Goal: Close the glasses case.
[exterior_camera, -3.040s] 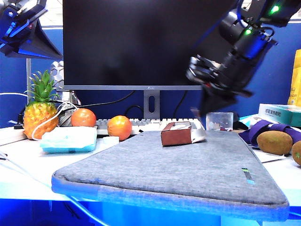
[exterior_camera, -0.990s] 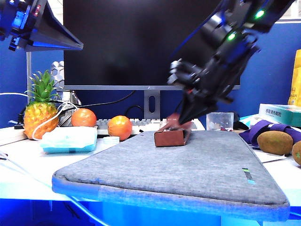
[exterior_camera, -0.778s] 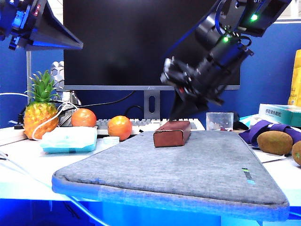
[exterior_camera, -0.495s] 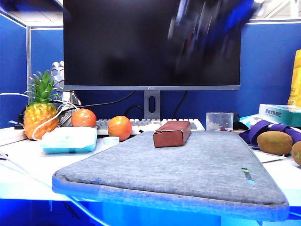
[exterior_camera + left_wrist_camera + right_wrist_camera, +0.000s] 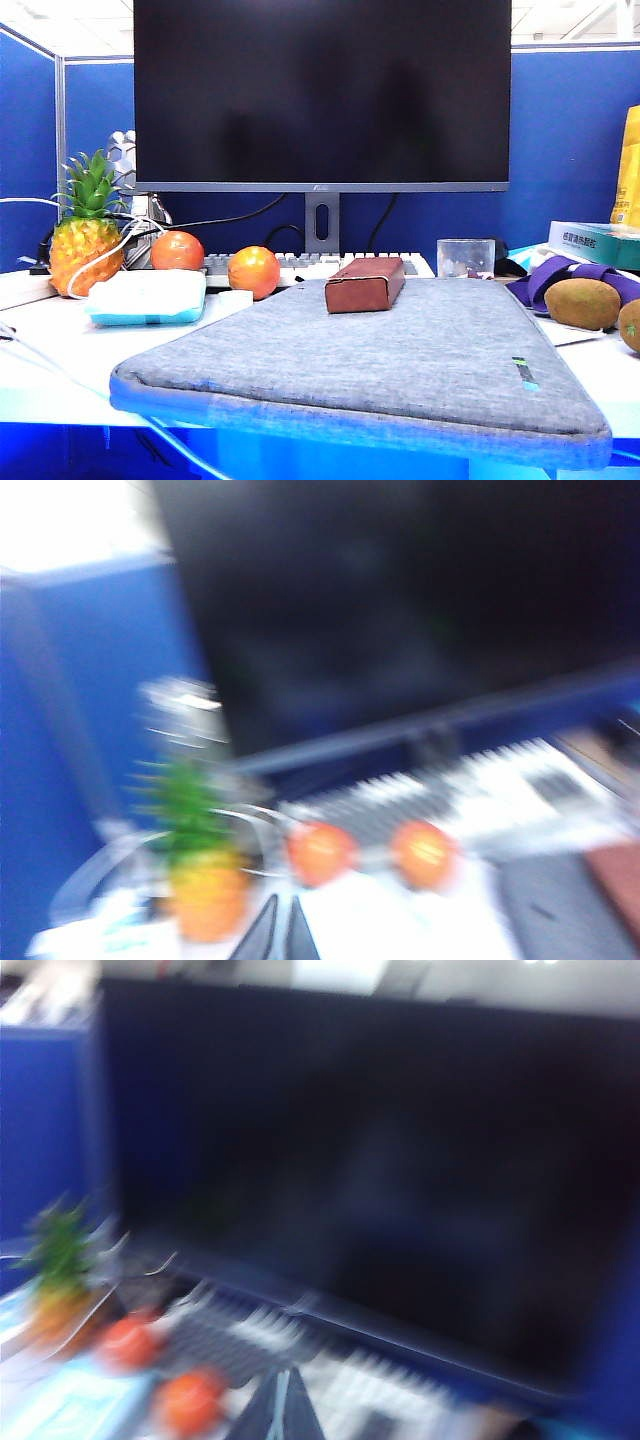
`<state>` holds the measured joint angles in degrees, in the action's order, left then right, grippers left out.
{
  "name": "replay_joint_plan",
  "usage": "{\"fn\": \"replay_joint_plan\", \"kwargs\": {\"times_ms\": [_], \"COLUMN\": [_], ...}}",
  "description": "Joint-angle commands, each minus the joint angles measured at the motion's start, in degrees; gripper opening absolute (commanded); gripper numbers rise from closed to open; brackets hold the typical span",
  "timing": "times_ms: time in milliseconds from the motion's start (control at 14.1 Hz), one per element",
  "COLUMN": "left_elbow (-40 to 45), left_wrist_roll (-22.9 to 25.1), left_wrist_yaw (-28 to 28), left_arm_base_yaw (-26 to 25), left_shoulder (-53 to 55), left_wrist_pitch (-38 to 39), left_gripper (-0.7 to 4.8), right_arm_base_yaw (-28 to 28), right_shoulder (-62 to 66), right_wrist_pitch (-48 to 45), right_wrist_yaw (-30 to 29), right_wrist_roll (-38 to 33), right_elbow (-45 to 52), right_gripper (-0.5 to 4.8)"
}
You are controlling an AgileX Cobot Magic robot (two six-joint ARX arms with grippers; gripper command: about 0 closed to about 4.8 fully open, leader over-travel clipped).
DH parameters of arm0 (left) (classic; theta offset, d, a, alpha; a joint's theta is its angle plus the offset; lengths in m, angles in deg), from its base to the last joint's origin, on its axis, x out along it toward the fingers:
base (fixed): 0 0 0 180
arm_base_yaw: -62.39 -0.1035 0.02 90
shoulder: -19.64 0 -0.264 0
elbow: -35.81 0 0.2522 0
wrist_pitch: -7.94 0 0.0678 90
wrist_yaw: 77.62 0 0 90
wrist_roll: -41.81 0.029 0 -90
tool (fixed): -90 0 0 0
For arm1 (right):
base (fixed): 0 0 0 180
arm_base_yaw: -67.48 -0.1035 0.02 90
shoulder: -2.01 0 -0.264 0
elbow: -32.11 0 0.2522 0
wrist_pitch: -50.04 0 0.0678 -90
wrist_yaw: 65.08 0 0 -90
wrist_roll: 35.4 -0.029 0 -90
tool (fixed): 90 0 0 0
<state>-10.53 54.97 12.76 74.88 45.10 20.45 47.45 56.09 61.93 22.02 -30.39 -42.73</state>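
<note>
The glasses case (image 5: 365, 284) lay shut on the grey mat (image 5: 400, 360), before the keyboard (image 5: 300, 263), an orange (image 5: 253, 271) near it. The left gripper (image 5: 279, 932) and right gripper (image 5: 280, 1407) were raised, fingers together, holding nothing

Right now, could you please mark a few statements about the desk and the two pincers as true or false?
1. The glasses case lies shut on the grey pad. True.
2. The case's lid stands open. False: no whitish lining shows.
3. Both pincers appear in the exterior view. False: only the wrist views show the left pincer and right pincer, raised, facing the monitor.
4. The left pincer's tips sit together, holding nothing. True.
5. Two oranges lie on the pad. False: they sit on the desk beside it.
</note>
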Motion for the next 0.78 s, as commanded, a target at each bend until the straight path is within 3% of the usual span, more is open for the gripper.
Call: {"fn": "replay_joint_plan", "kwargs": {"times_ms": [71,212,353,495,636,778], "left_elbow": [4.8,7.9,10.6,11.9,12.8,16.3], "left_wrist_roll": [-0.2,-2.8,-5.7,-11.3,-13.8,-19.5], "left_wrist_yaw": [5.0,5.4,10.3,12.5,12.2,10.7], "left_arm_base_yaw": [0.0,0.0,0.0,0.0,0.0,0.1], "left_shoulder": [-10.6,-17.7,-22.1,-25.2,-25.2,-25.2], "left_wrist_pitch": [1.4,7.0,11.5,13.1,18.9,17.6], "left_gripper": [-0.04,-0.04,-0.04,-0.05,-0.05,-0.05], "right_arm_base_yaw": [0.0,-0.1,-0.1,-0.1,-0.2,-0.2], "right_shoulder": [-14.8,-25.7,-35.3,-42.4,-47.5,-49.5], "right_wrist_pitch": [-2.9,-6.2,-11.0,-13.9,-14.4,-7.2], "right_wrist_yaw": [6.0,7.0,7.1,9.5,11.6,12.4], "right_wrist_roll": [2.5,2.5,1.1,-6.2,-13.4,-15.6], "right_elbow": [11.8,24.6,38.4,50.3,59.6,61.0], "right_gripper": [-0.06,-0.06,-0.06,-0.06,-0.06,-0.06]}}
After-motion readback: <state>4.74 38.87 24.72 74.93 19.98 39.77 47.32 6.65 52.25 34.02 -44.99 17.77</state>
